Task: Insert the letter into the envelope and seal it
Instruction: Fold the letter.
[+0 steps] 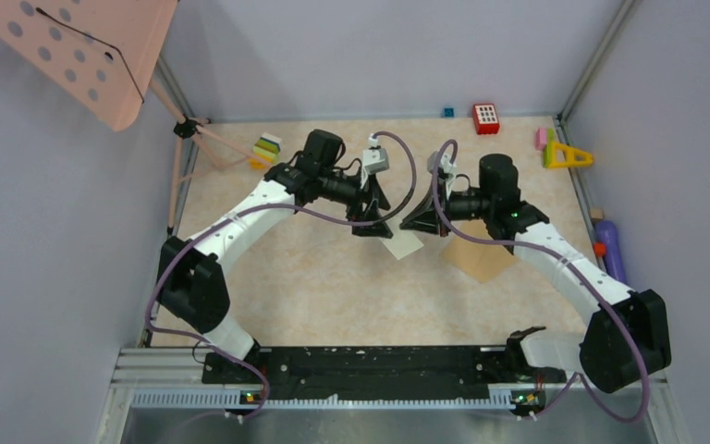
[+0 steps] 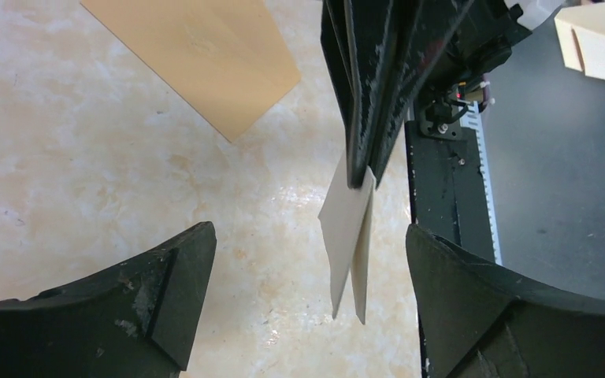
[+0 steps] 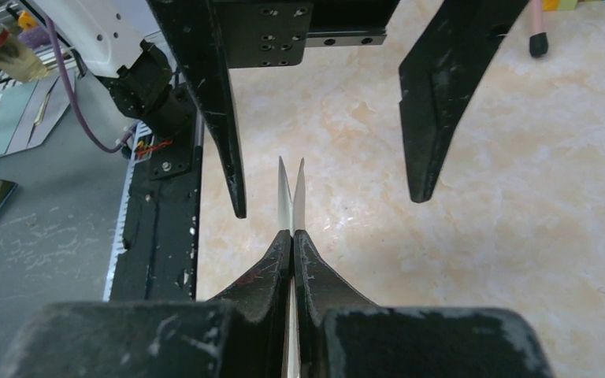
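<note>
**Right gripper** (image 3: pixel 292 234) – clenched on the letter (image 2: pixel 348 236), a pale folded sheet. The sheet is pinched at its fold and hangs in the air above the table (image 1: pixel 333 287), its two leaves spreading slightly apart away from the fingertips.

**Left gripper** (image 2: pixel 309 244) – released, jaws spread wide. One finger stands on each side of the letter, and neither touches it. The two grippers face each other over the middle of the table, left against right.

**Envelope** (image 2: pixel 197 55) – tan-brown, lying flat on the table to the right of the letter. In the overhead view it sits partly under the right arm; nothing grips it. Whether its flap is open cannot be told.

**Other items on the table:**
- small stack of coloured blocks (image 1: pixel 266 150), far left
- red block with white dots (image 1: pixel 486 117), far edge
- yellow triangle (image 1: pixel 566 155), far right
- purple object (image 1: pixel 610 245), right edge

**Fixtures** – a pink perforated panel (image 1: pixel 83 51) on a stand at the far left; a black rail (image 1: pixel 370 365) along the near edge carries both arm bases.
</note>
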You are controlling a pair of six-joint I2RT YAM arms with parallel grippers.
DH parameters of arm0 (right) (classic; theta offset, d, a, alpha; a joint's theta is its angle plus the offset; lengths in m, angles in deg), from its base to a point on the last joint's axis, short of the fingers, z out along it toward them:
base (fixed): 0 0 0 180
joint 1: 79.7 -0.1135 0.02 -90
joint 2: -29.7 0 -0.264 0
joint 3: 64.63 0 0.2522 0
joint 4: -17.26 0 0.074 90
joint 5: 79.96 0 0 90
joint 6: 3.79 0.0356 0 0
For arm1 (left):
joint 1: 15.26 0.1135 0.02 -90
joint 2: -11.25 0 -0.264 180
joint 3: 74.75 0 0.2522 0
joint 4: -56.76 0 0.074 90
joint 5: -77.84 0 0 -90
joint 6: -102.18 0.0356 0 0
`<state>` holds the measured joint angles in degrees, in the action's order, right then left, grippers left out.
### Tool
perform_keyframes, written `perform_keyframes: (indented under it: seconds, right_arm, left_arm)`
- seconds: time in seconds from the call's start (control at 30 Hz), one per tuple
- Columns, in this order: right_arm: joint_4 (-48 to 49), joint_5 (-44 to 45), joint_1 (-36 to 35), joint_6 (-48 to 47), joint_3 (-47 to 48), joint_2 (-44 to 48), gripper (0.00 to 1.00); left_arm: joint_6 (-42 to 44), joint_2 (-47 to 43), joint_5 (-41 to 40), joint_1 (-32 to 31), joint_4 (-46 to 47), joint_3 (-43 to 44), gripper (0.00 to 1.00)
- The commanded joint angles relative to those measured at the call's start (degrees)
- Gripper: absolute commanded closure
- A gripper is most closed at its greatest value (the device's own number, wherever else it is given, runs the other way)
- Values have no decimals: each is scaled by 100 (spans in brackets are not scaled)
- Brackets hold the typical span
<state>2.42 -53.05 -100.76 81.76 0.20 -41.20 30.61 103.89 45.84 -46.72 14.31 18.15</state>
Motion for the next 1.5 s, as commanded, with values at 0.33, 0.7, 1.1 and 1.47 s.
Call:
perform_keyframes:
  seconds: [0.33, 0.7, 1.1, 1.47]
  right_arm:
    - [-305, 20, -348, -456, 182, -167, 100]
    - [-301, 161, -359, -434, 224, -197, 100]
    - [-307, 188, -356, -427, 232, -191, 100]
    - [-634, 228, -357, -679, 338, -293, 79]
  left_arm:
    - [-875, -76, 464, -41, 882, 47, 35]
    - [-432, -54, 538, -131, 482, 72, 33]
    - [-170, -18, 293, -233, 274, 122, 87]
    - [-221, -57, 207, -221, 318, 135, 100]
